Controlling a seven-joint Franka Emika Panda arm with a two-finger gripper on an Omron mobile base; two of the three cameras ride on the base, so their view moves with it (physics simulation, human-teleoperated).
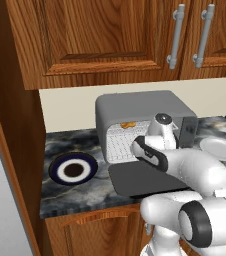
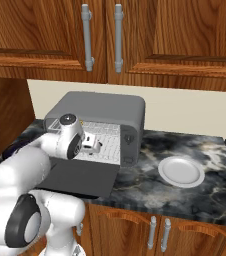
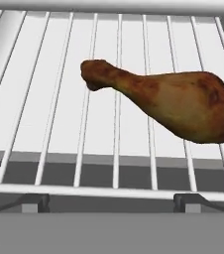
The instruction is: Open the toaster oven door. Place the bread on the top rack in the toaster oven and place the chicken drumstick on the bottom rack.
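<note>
Pincer [image 2: 96,145] state unclear; chicken drumstick [image 3: 168,101] lies across rack [image 3: 59,99] wires, bone end pointing left

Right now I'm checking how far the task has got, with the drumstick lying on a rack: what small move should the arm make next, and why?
Probably draw the hand straight back out of the toaster oven. The chicken drumstick lies flat on the rack bars, with no finger on it in the hand view, and the door is folded down in front. Whether the gripper is open cannot be told.
</note>
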